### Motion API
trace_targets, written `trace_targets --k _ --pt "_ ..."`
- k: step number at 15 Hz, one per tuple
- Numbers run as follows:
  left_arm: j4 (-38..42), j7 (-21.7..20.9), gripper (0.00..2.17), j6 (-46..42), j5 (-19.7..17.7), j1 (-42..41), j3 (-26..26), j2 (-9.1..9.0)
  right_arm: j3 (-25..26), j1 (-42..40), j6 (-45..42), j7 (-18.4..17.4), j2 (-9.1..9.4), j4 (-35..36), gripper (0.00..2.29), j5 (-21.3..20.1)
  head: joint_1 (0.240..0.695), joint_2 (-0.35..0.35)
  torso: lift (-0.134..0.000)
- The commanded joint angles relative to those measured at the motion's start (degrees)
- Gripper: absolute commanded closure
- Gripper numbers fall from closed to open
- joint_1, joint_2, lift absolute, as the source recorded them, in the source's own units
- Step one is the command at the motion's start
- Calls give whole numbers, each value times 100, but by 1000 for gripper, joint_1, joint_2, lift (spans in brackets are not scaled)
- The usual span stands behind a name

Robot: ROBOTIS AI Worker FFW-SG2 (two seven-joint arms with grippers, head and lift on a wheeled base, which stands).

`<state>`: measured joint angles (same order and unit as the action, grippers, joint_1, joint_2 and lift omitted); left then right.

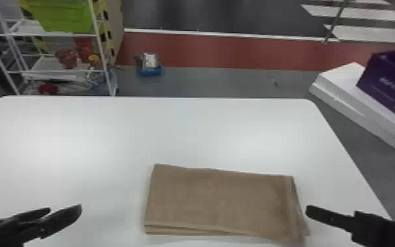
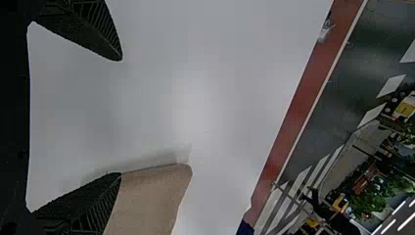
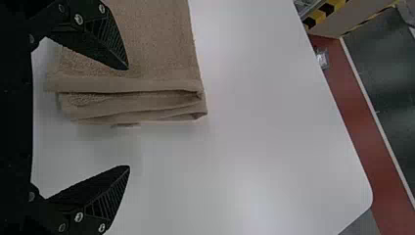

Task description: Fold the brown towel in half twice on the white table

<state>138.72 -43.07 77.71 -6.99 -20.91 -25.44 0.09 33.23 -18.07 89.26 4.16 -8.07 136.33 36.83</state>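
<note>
In the head view the left gripper (image 1: 65, 212) is at the lower left, well left of the brown towel (image 1: 219, 202), which lies folded flat on the white table (image 1: 174, 131). Close by the towel's right end is the right gripper (image 1: 311, 212). The left wrist view has the left gripper (image 2: 121, 116) with its fingers wide apart, the lower one beside the towel (image 2: 151, 198). In the right wrist view the right gripper (image 3: 129, 117) is open, one finger over the towel (image 3: 156, 44); several stacked layers show at its edge.
Beyond the table's far left is a white wire rack (image 1: 101, 49) with a green bin (image 1: 65, 14). A purple box (image 1: 390, 82) sits on a white box (image 1: 351, 95) off to the right. A small blue object (image 1: 149, 70) lies on the floor behind.
</note>
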Motion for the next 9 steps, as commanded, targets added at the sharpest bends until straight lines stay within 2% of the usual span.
trace_targets --k 1,3,4,6,9 --pt "-55 35 36 -23 31 17 83 -24 -71 -276 82 76 16 -1 282 -414 695 -119 -124" --pt "-73 53 36 -23 66 34 109 -24 16 -355 82 357 122 -62 566 -502 695 -145 -124" --pt "-73 62 36 -6 66 34 109 -24 87 -355 82 472 139 -45 583 -466 695 -149 -124" --pt "-47 71 36 30 110 34 109 -24 245 -293 82 480 148 -10 579 -370 695 -150 -124" --pt "-29 62 70 30 110 26 135 -24 315 137 82 568 96 -133 579 -379 695 -159 -124"
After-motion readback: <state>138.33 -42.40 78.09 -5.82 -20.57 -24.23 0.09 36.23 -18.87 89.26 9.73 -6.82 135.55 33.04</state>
